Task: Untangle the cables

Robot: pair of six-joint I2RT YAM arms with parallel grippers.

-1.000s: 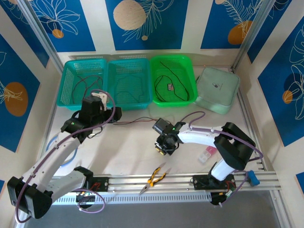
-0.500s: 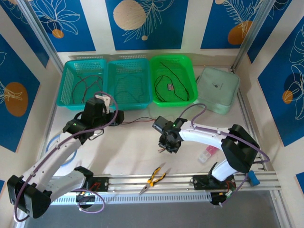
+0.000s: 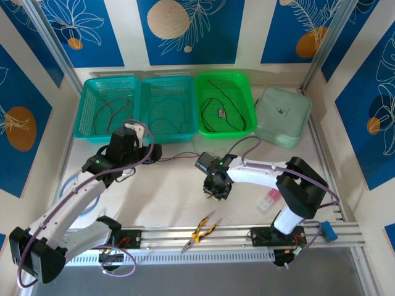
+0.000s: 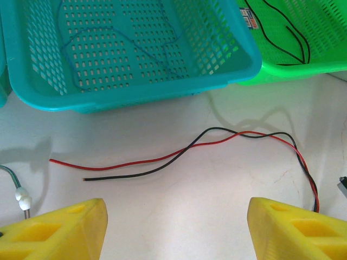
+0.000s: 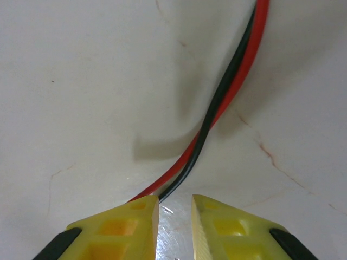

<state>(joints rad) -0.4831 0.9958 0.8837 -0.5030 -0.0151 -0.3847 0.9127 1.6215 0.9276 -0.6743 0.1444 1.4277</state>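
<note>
Midway across the table (image 3: 173,200), toward its far edge, the twisted red and black cables (image 4: 191,146) run from beside the wide-open left gripper (image 4: 176,215) into the right gripper (image 5: 173,216), whose jaws stand barely apart, grip unclear, so a pull could slip off or tighten the twist.

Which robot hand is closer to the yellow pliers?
Right. The right gripper hovers just beyond the pliers; the left gripper is farther off, left, near a teal basket.
</note>
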